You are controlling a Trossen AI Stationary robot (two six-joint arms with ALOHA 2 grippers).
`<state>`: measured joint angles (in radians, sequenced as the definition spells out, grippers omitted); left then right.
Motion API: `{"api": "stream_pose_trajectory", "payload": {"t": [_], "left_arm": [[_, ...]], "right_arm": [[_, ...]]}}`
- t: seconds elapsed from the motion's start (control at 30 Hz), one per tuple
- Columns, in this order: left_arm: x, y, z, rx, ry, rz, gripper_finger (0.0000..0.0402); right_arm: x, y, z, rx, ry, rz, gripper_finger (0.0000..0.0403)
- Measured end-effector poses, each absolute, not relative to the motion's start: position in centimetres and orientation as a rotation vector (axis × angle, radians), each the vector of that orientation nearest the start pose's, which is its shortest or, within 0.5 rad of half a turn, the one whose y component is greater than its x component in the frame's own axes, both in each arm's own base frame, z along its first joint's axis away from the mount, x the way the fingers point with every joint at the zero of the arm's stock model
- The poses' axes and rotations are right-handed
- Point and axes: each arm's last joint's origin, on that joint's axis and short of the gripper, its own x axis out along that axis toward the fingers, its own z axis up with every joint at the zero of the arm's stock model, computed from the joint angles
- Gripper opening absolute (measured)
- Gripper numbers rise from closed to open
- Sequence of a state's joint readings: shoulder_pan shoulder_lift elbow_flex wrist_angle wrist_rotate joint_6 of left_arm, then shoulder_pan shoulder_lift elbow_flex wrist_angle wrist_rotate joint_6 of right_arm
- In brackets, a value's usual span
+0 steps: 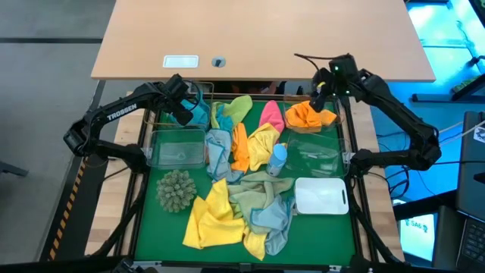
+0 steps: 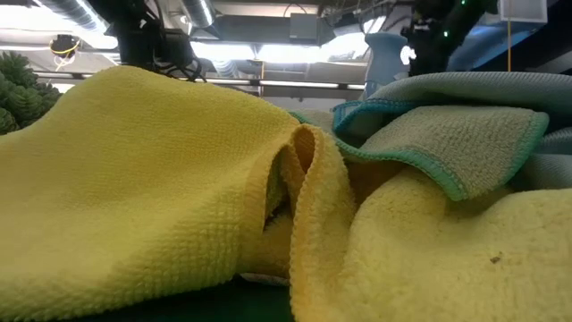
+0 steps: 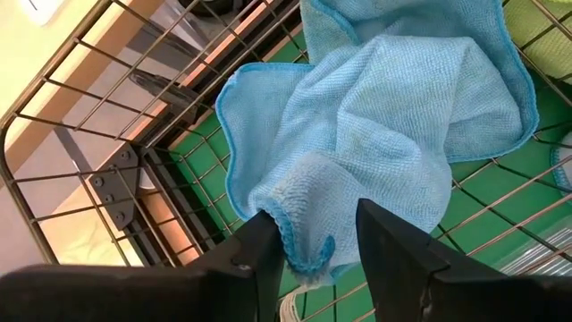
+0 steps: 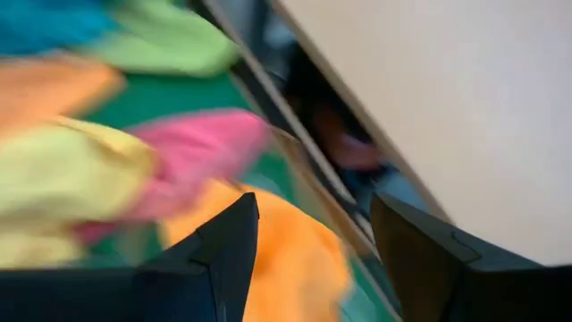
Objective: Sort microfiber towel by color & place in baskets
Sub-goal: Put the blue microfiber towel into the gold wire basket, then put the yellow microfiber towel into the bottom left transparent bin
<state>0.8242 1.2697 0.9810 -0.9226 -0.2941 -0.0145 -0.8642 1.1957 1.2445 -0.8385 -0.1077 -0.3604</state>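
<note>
From above, your left gripper (image 1: 184,114) is hanging over the far-left basket (image 1: 198,89), where a light blue towel (image 1: 198,115) is lying; your right gripper (image 1: 318,97) is hovering by the orange towel (image 1: 309,115) near the surface's far edge. Through the left wrist, your fingers (image 3: 268,246) are standing parted, cloth between them. Through the right wrist, your fingers (image 4: 234,234) are gaping wide, holding nothing.

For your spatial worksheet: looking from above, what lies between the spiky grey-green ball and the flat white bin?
In the high view, a heap of fuzzy cloths, yellow, light green and light blue, fills the stretch between the spiky grey-green ball and the flat white bin.
</note>
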Motion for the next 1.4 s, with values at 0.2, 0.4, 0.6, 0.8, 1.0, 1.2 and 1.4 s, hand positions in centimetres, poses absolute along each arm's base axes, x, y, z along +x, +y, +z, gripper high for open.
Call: {"api": "stream_pose_trajectory", "payload": {"t": [0.2, 0.4, 0.6, 0.8, 1.0, 1.2, 1.4], "left_arm": [[14.8, 17.2, 25.4, -0.351, 1.213, 0.988, 0.0130], [14.4, 16.8, 26.6, -0.340, 1.173, 0.997, 0.0130], [14.2, 16.4, 29.6, -0.329, 1.040, 0.987, 0.0131], [14.2, 15.7, 31.9, -0.378, 0.867, 0.879, 0.0131], [15.7, 15.6, 33.2, -0.404, 0.658, 0.684, 0.0131], [18.7, 15.0, 34.4, -0.312, 0.477, 0.537, 0.0131], [21.4, 13.9, 35.3, -0.226, 0.351, 0.427, 0.0131]], "right_arm": [[16.1, -16.8, 36.0, 0.124, 0.655, -0.268, 0.0216], [16.2, -16.6, 36.1, 0.156, 0.624, -0.213, 0.0216], [16.1, -16.7, 36.0, 0.155, 0.634, -0.242, 0.0216], [16.1, -16.7, 36.1, 0.154, 0.634, -0.242, 0.0216], [16.1, -16.7, 36.0, 0.154, 0.634, -0.242, 0.0216], [16.1, -16.7, 36.0, 0.154, 0.635, -0.242, 0.0216], [16.1, -16.7, 36.0, 0.154, 0.636, -0.242, 0.0216]]}}
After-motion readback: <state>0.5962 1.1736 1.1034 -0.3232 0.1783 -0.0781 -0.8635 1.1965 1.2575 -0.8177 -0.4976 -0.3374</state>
